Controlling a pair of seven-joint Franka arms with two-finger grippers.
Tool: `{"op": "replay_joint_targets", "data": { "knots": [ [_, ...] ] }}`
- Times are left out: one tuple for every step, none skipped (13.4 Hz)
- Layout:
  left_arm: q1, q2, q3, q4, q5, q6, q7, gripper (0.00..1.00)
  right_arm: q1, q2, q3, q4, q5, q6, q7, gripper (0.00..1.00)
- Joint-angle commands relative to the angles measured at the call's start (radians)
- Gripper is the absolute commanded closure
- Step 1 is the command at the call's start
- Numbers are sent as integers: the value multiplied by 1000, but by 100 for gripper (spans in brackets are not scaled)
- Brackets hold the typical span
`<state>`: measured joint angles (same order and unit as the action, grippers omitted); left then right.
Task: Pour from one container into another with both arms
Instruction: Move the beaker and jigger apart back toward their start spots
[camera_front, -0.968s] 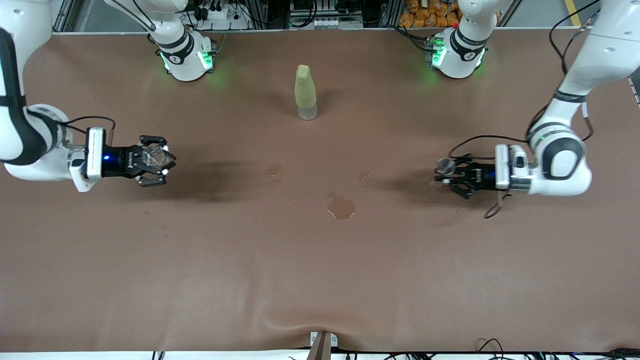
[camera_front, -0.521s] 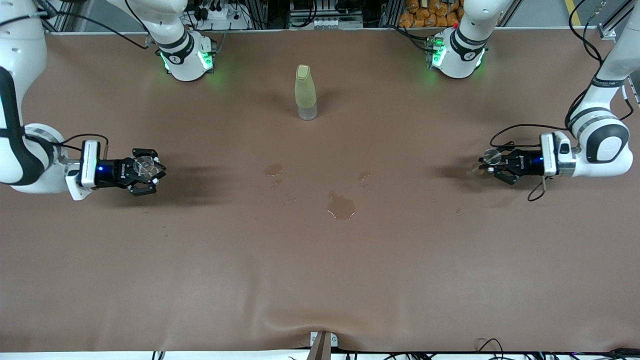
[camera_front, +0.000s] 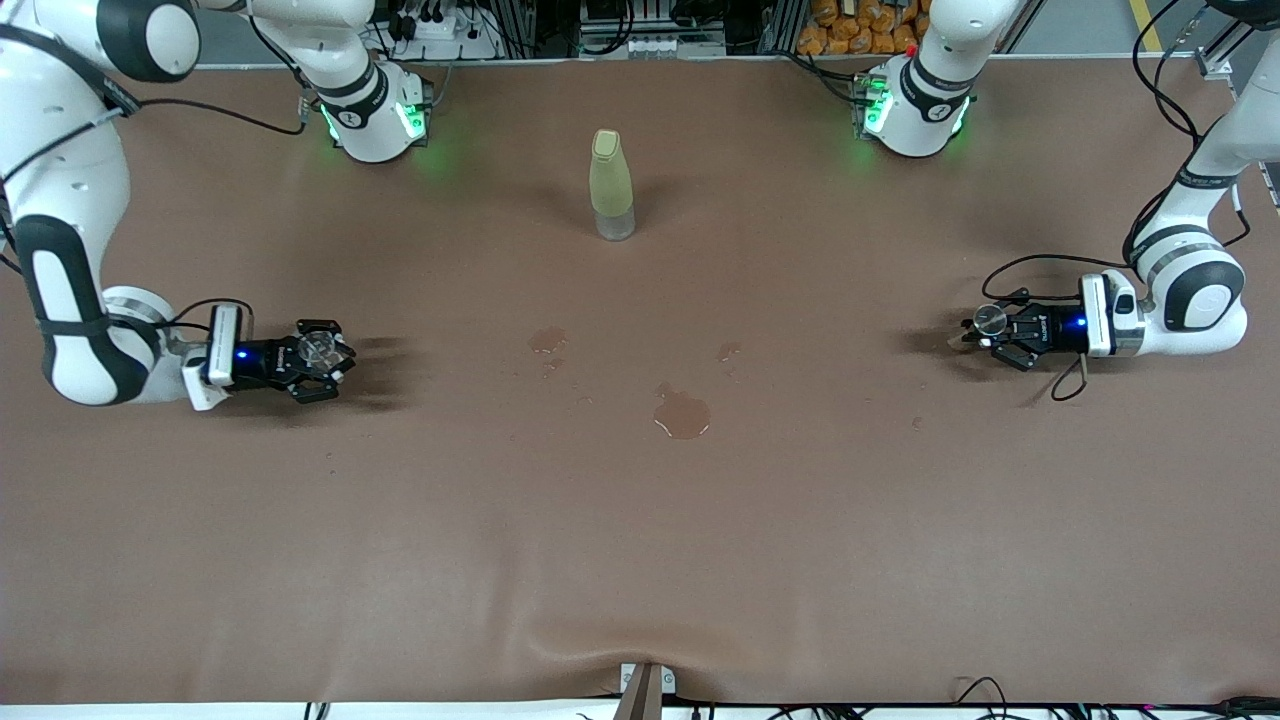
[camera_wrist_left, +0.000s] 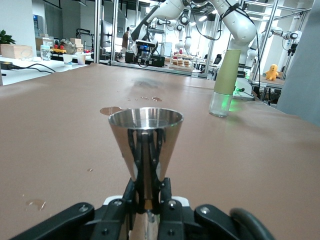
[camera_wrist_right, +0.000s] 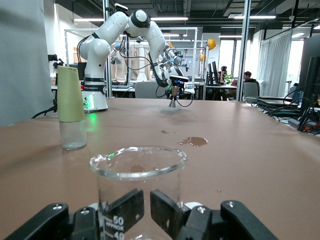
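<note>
Front view: left gripper, at frame right, was clamped on the metal jigger; right gripper, at frame left, gripped the clear cup. Bottle upper centre, puddle mid-frame.

Left wrist view: jigger centre frame, upright, pinched at its narrow waist. Rigid, light, slick metal, likely to twist if bumped.

Right wrist view: cup lower centre, fingers low on its wall. Thin, smooth, probably fragile; go gentle.
</note>
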<state>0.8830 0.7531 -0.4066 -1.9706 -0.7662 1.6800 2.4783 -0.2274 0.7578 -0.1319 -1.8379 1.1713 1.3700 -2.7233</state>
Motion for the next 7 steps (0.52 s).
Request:
{"op": "replay_joint_targets", "data": {
  "knots": [
    [7,26,6,30,21,-19,13,96,-17,87,18,83,-13,-16,-62,100],
    [7,37,15,35,21,-19,16,91,-18,109,18,94,-13,-9,-71,100],
    [7,45,17,44,22,-19,16,91,-20,135,18,106,-13,7,-93,100],
    [5,52,17,48,22,-19,24,91,-18,161,18,118,-13,24,-107,100],
    [7,60,17,55,22,-19,33,87,-17,176,18,123,-12,38,-113,100],
    [7,68,17,55,22,-19,33,75,-17,178,18,121,-15,56,-115,100],
    [7,78,18,55,22,-19,34,68,-17,178,18,121,-19,87,-113,100]
  ]
}}
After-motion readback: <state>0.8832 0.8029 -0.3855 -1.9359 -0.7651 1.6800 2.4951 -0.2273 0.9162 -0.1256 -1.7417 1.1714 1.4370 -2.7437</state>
